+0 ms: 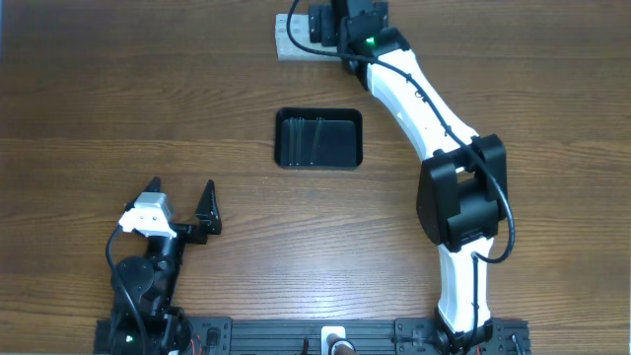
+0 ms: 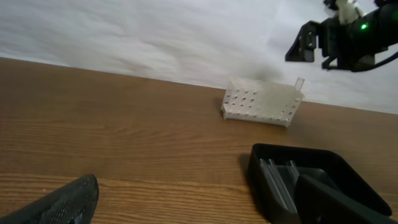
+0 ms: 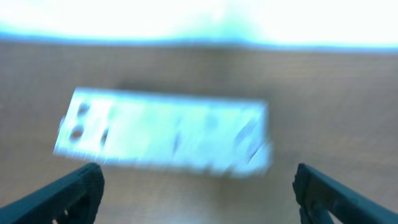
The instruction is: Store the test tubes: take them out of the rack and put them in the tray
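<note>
Retrieval step: right gripper over the rack, jaws wide, empty.
Next it must descend squarely onto the 1 standing tube.

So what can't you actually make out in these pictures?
Rack: the right arm covers most of it in the top view, and the right wrist view is blurred, so its tubes can be counted only in the left wrist view.
Tray: the clear tubes are too faint to count from above; a finger of the left gripper hides a corner in the left wrist view.
</note>
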Controlling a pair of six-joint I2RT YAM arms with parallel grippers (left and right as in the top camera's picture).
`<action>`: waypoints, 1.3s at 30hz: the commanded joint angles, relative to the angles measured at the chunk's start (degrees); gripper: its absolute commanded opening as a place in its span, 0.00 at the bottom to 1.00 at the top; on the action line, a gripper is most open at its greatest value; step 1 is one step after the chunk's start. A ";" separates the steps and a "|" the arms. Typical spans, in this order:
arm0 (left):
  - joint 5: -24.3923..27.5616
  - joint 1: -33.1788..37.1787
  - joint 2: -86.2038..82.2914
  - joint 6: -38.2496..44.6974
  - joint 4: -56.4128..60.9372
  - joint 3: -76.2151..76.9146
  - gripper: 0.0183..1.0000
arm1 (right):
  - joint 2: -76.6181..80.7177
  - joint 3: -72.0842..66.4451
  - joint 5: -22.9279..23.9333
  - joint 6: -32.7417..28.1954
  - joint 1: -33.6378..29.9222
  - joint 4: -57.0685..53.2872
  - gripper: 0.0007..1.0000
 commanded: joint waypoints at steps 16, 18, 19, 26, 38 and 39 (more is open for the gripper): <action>0.55 0.35 -0.35 0.85 -0.13 -0.28 1.00 | 7.80 1.11 3.52 -5.07 -2.12 6.10 0.64; 0.57 0.35 -0.35 0.85 -0.13 -0.28 1.00 | 7.80 1.11 3.48 -5.05 -2.16 6.03 0.55; 0.55 0.35 -0.35 0.85 -0.13 -0.28 1.00 | 7.80 1.11 3.48 -5.05 -2.16 5.92 0.51; 0.57 0.35 -0.35 0.85 -0.13 -0.28 1.00 | 7.82 1.11 3.45 -3.80 -2.16 6.05 0.32; 0.55 0.35 -0.35 0.85 -0.13 -0.28 1.00 | 7.82 1.11 3.43 -3.78 -2.14 6.73 0.11; 0.55 0.35 -0.35 0.85 -0.13 -0.28 1.00 | 7.82 1.11 3.41 -3.78 -2.10 6.93 0.11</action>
